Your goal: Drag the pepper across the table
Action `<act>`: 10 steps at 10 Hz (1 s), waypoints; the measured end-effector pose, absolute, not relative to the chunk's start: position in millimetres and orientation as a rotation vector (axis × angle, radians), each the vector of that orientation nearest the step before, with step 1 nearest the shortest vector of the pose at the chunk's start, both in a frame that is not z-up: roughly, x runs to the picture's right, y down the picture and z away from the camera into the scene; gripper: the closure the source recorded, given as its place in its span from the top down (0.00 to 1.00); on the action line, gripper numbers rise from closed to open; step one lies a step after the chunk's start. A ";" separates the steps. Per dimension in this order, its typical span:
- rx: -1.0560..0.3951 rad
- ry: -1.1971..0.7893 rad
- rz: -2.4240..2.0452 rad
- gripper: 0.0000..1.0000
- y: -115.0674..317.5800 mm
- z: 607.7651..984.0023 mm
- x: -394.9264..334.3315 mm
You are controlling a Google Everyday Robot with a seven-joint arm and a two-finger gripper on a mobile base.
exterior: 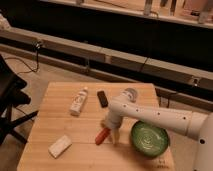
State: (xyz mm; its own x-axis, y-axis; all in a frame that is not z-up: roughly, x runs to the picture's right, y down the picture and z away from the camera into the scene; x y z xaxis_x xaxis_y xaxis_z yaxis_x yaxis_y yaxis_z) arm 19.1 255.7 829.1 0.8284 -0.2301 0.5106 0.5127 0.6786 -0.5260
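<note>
The small red-orange pepper (103,135) lies on the light wooden table (60,115), near the middle toward the front. My gripper (112,131) hangs from the white arm that reaches in from the right, and it stands right at the pepper's upper right end, touching or nearly touching it. The arm's wrist hides the top of the gripper.
A green bowl (149,139) sits just right of the gripper. A white bottle (78,100) lies at the back left, and a small black object (103,98) beside it. A white sponge-like block (60,146) lies at the front left. A dark chair (10,100) stands left of the table.
</note>
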 end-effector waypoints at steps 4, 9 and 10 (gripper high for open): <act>-0.699 -0.444 -0.446 0.19 251.6 824.7 13.0; -0.707 -0.438 -0.450 0.30 251.8 822.6 17.3; -0.708 -0.438 -0.449 0.23 252.0 822.4 17.8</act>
State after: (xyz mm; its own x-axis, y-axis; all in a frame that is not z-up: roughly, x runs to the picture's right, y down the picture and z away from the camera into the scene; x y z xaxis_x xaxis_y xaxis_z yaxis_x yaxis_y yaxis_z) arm 17.8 252.0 822.4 0.8176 -0.2413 0.5227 0.5288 0.6739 -0.5160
